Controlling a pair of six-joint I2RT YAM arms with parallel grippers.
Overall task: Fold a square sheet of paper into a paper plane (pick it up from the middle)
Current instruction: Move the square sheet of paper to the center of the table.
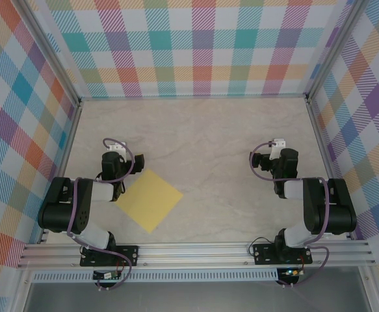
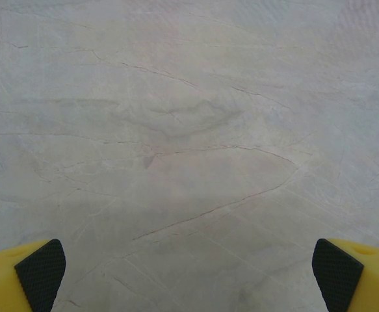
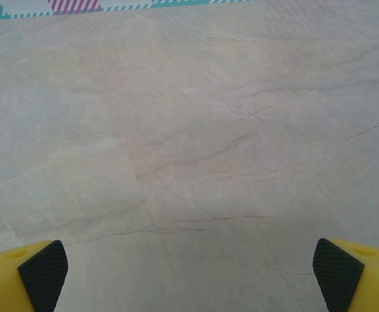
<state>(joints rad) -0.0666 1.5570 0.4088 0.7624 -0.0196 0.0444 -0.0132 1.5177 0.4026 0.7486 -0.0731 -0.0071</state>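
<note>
The square sheet of paper (image 1: 149, 199) is bright yellow and lies flat on the marble-look table, turned like a diamond, just right of the left arm's elbow. It has no folds, and the paper plane is out of view. My left gripper (image 2: 189, 276) is open, its black pads (image 2: 41, 273) far apart over bare table. In the top view it (image 1: 114, 166) sits just behind and left of the sheet's back corner. My right gripper (image 3: 189, 276) is open too, with wide-set pads (image 3: 43, 273) over bare table. It (image 1: 272, 162) is far right of the sheet.
Plaid walls (image 1: 189, 45) close in the table at the back and both sides. An aluminium rail (image 1: 196, 253) runs along the near edge with both arm bases on it. Bare table (image 1: 202, 136) lies between and beyond the arms.
</note>
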